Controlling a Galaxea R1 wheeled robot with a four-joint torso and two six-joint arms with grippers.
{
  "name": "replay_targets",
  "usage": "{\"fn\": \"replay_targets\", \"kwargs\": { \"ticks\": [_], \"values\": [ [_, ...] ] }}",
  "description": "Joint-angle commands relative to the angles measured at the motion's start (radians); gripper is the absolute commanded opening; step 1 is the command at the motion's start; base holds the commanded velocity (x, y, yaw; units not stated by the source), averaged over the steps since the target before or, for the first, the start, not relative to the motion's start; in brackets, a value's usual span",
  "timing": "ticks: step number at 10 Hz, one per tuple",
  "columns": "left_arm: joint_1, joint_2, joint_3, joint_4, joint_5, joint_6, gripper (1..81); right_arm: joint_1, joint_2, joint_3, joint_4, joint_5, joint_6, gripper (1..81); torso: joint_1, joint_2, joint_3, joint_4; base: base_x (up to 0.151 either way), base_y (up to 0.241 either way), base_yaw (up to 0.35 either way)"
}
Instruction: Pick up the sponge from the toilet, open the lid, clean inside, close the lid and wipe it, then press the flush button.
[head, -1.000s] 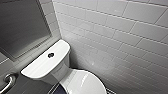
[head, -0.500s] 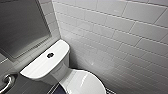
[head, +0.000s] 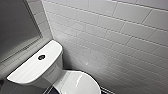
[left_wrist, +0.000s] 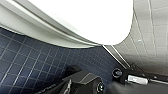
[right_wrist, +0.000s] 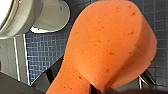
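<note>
- Sponge (right_wrist: 110, 47) first: it is orange with small darker dots, and it looks very big and close in the right wrist view.
- The right gripper (right_wrist: 98, 89) is closed on the sponge. Its dark tips pinch the sponge at one end.
- The sponge is up in the air, above the floor (right_wrist: 42, 50). It is not lying on anything.
- The floor is made of small dark blue tiles with pale lines between them.
- The toilet (right_wrist: 50, 15) is white and shiny. Its rounded foot stands on the blue floor, a bit away from the sponge.
- The left gripper (left_wrist: 75, 75) is a dark shape low down near the floor, under the big white curve of the toilet. I cannot tell if it is open or closed.
- The lid (head: 80, 83) is down, so the toilet is closed. It is white, smooth and round.
- Behind the lid is the cistern top (head: 32, 67), flat and white.
- The flush button (head: 41, 57) sits in the middle of the cistern top. It is small, round and dark.
- Past the toilet is a wall (head: 112, 37) of pale grey tiles laid like bricks.
- A flat grey panel (head: 15, 27) is on the other wall, above the cistern.
</note>
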Motion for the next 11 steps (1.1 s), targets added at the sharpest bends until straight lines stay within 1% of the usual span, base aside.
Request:
{"fn": "replay_targets", "kwargs": {
  "ticks": [1,3,5,7,8,11],
  "values": [
    [-0.095,-0.007,0.082,-0.039,0.079,0.004,81.1,0.007,-0.038,0.005,-0.027,-0.045,-0.003,1.0,0.0,0.0,0.0,0.0,0.0,0.0,0.0],
    [-0.099,0.021,0.083,-0.07,0.085,0.004,81.1,0.005,-0.029,-0.009,-0.026,-0.045,-0.001,1.0,0.0,0.0,0.0,0.0,0.0,0.0,0.0],
    [-0.099,0.073,0.063,-0.079,0.117,0.004,81.1,0.008,0.002,-0.05,-0.024,-0.043,0.005,1.0,0.0,0.0,0.0,0.0,0.0,0.0,0.0],
    [-0.099,0.124,0.011,-0.081,0.119,0.004,81.1,0.008,0.029,-0.089,-0.024,-0.043,0.005,1.0,0.0,0.0,0.0,0.0,0.0,0.0,0.0],
    [-0.101,0.139,0.011,-0.088,0.117,0.004,81.1,0.008,0.037,-0.104,-0.024,-0.043,0.005,1.0,0.0,0.0,0.0,0.0,0.0,0.0,0.0],
    [-0.11,0.171,-0.032,-0.127,0.097,0.004,81.1,0.011,0.039,-0.099,-0.024,-0.043,0.005,1.0,0.0,0.0,0.0,0.0,0.0,0.0,0.0]
  ]
}}
